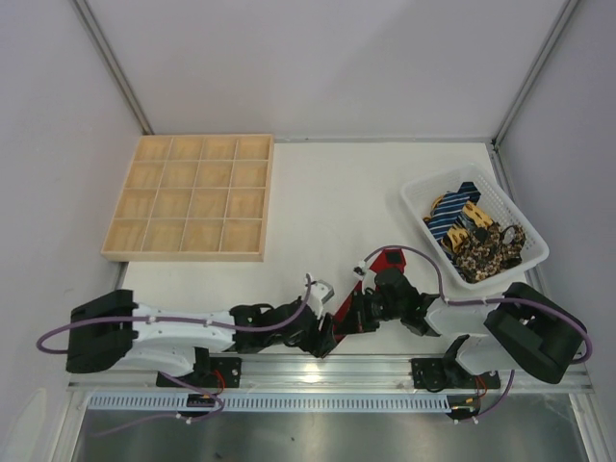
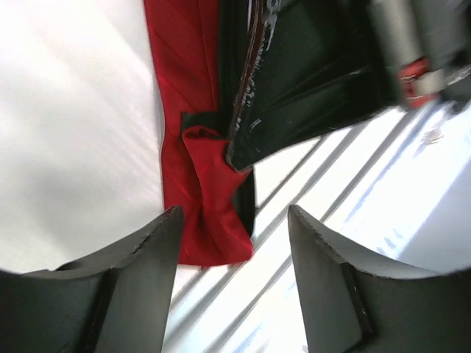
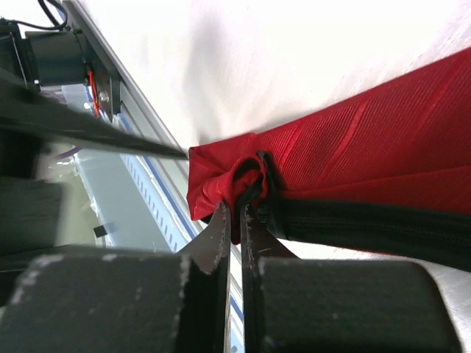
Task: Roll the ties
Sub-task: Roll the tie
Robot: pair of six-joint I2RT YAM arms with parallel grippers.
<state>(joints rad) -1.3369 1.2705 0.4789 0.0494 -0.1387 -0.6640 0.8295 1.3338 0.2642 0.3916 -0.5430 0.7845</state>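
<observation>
Red tie (image 3: 353,147), pinched at its curled end by the closed right gripper (image 3: 235,213), could unroll since the left gripper (image 2: 235,220) beside it gapes open.

I see the compartment tray (image 1: 188,197) at the table's (image 1: 327,192) far left, the basket (image 1: 416,195) of ties (image 1: 474,236) far right — one tie (image 1: 380,265) lies near the front edge, between both tools.
</observation>
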